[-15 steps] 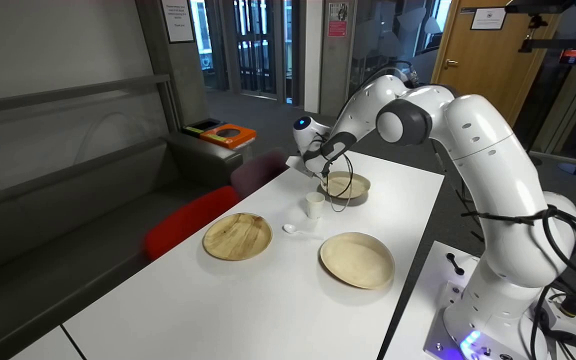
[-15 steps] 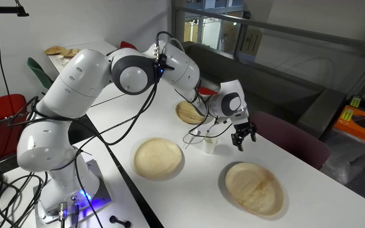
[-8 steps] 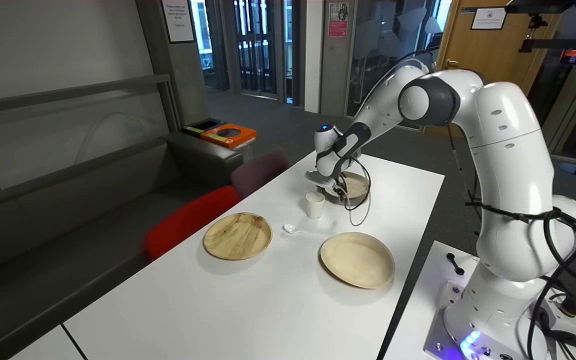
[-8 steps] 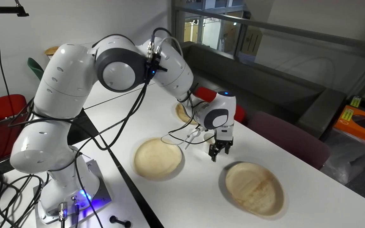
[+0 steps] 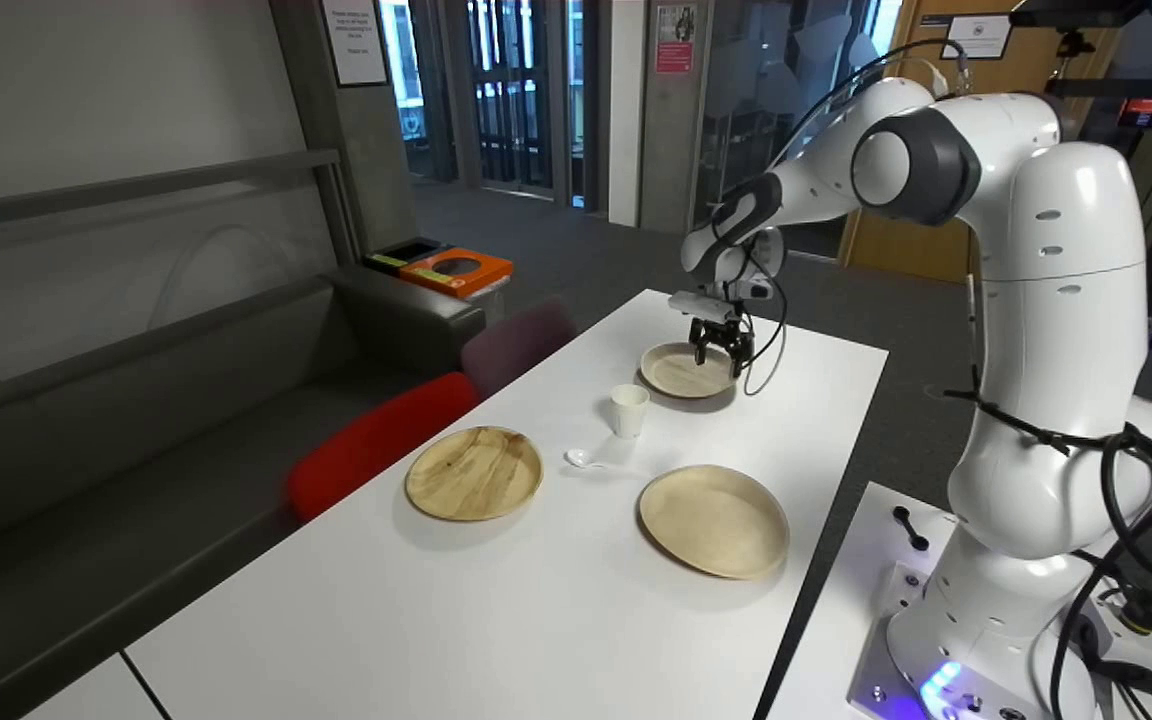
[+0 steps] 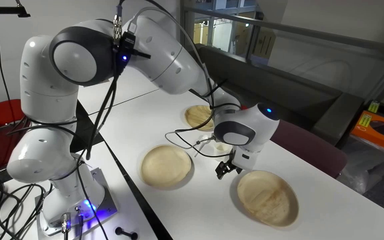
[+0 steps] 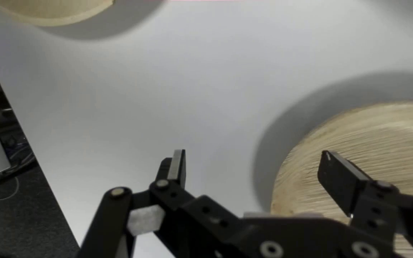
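On the white table (image 6: 198,210), the plate (image 6: 268,198) nearest the gripper (image 7: 252,153) lies flat, likely light, stiff and best pinched at its raised rim (image 7: 296,161), while the fingers (image 7: 339,179) stand wide apart, holding nothing

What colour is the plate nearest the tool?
The plate is tan with browner streaks, clearest in an exterior view.

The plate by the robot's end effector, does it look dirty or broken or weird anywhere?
A little: in an exterior view, the plate has a brownish patch, darker than the pale surface around it. It might be a stain or just its colouring; I can't tell. I see no break or spill.
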`<action>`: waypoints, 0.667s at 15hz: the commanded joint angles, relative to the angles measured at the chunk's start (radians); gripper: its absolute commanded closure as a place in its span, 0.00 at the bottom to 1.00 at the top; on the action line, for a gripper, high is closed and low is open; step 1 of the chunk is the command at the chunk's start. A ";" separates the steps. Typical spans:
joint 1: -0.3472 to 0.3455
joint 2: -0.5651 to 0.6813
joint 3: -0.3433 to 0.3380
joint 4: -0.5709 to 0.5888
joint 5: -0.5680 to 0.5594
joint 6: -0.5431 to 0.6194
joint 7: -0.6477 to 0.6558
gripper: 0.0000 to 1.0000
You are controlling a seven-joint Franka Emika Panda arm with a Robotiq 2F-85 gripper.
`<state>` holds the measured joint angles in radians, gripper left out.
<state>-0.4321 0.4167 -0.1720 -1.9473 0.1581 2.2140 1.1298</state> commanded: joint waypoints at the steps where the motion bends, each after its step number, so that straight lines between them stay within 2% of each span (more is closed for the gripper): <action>1: 0.071 0.022 -0.089 0.029 0.031 -0.013 0.081 0.00; 4: 0.119 0.133 -0.131 0.119 0.022 0.044 0.248 0.00; 5: 0.125 0.169 -0.129 0.159 0.031 0.029 0.286 0.00; 6: 0.111 0.093 -0.123 0.073 0.024 0.027 0.207 0.00; 10: 0.130 0.184 -0.125 0.153 0.022 0.029 0.274 0.00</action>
<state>-0.3122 0.5959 -0.2843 -1.8003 0.1702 2.2484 1.4107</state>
